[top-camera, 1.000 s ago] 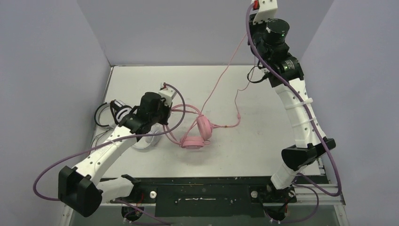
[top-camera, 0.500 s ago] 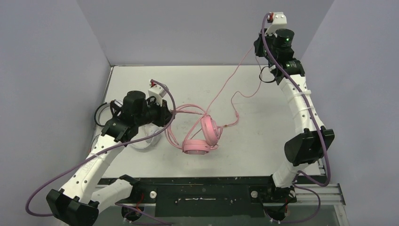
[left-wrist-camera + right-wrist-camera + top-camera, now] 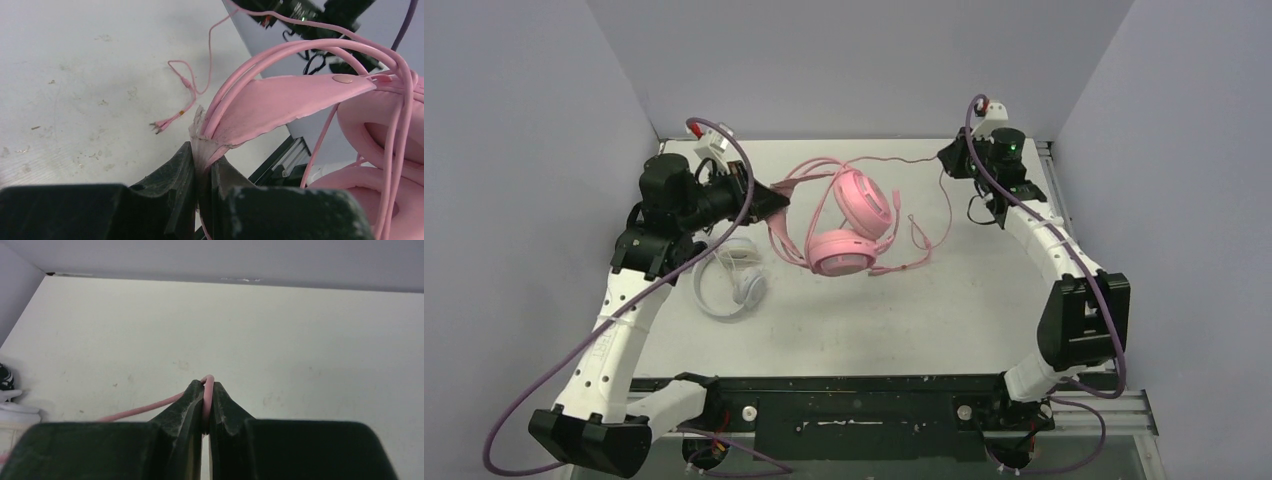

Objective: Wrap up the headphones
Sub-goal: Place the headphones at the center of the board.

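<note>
Pink headset (image 3: 839, 250) now raised, soft band (image 3: 280, 102) nipped in L gripper (image 3: 202, 165); R gripper (image 3: 206, 405) tight on thin cord (image 3: 135, 412).

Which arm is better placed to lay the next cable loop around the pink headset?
Right: the right gripper pinches the pink cable, while the left gripper clamps the pink headband.

Soft, even overhead light fills the enclosure, keeping the pale worktop (image 3: 984, 300) bright and the shadows under the pink headphones (image 3: 844, 250) faint. The top view is sharp; in both wrist views the dark fingers (image 3: 175, 195) blur at the near edge.
</note>
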### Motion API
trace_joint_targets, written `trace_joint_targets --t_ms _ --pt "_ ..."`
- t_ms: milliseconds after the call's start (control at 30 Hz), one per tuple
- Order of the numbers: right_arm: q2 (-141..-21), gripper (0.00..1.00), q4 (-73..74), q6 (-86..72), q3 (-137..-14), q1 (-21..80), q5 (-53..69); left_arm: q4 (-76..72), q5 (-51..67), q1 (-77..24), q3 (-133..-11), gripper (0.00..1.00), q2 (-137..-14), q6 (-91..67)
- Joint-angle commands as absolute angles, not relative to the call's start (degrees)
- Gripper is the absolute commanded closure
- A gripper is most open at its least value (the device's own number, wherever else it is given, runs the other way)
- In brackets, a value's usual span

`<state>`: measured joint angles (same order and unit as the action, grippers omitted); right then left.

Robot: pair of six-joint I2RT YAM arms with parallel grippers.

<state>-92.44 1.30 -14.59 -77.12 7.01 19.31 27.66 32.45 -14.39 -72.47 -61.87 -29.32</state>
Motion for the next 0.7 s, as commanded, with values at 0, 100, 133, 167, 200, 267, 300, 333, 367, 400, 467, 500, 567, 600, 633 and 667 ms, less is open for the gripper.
trace_joint_targets --t_ms 0,100,133,167,200,267,300,333,367,400,467,500,567,600,633,667 --pt "-85.0 1.00 -16.4 -17.0 -67.4 9.9 22.4 18.7 36.7 -11.1 -77.3 1.00 -62.3 -43.7" --pt "-82.1 1.00 -20.9 -16.4 -59.9 14.6 20.6 17.3 38.6 -7.1 -77.9 1.00 -64.1 -50.4" --pt "-81.2 1.00 -22.5 -16.6 -57.5 16.8 20.3 16.8 39.2 -5.5 -77.9 1.00 -64.8 -52.4" --pt "-80.3 1.00 -24.5 -17.0 -54.2 18.5 20.1 16.4 39.4 -4.1 -77.8 1.00 -65.3 -54.3" --pt "-79.4 1.00 -26.4 -17.2 -51.8 20.2 20.1 15.7 39.1 -2.9 -77.6 1.00 -65.6 -55.6" --pt "-77.1 1.00 -29.9 -17.0 -47.2 24.7 18.8 14.5 37.1 -1.5 -77.5 1.00 -65.8 -56.7" --pt "-76.1 1.00 -31.4 -16.6 -45.2 27.3 17.6 14.5 35.6 -1.3 -77.6 1.00 -65.8 -56.8" --pt "-75.1 1.00 -32.6 -16.2 -43.6 29.7 16.7 14.5 34.3 -1.0 -77.7 1.00 -65.8 -56.8" --pt "-74.3 1.00 -33.6 -15.9 -42.3 31.9 16.0 14.8 33.3 -0.7 -77.7 1.00 -65.9 -57.0" --pt "-73.7 1.00 -34.1 -15.6 -41.3 34.0 15.4 15.5 32.6 -0.4 -78.0 1.00 -66.1 -57.3" --pt "-72.6 1.00 -34.5 -14.9 -39.9 37.4 15.5 17.4 31.0 1.7 -78.6 1.00 -66.8 -57.7" --pt "-72.1 1.00 -34.9 -14.6 -39.1 38.9 15.8 18.6 29.6 2.4 -79.0 1.00 -67.1 -57.6" --pt "-71.2 1.00 -35.3 -14.3 -37.8 41.9 16.7 20.5 22.7 2.9 -79.6 1.00 -67.2 -56.8" --pt "-71.2 1.00 -34.5 -14.3 -37.8 43.2 17.1 21.2 19.7 2.9 -79.6 1.00 -67.2 -56.6" --pt "-71.4 1.00 -33.6 -14.4 -38.1 44.8 17.2 21.7 17.5 2.9 -79.6 1.00 -67.1 -56.7" --pt "-71.7 1.00 -33.0 -14.3 -38.2 47.0 17.1 22.1 16.0 2.9 -79.7 1.00 -67.2 -56.6"
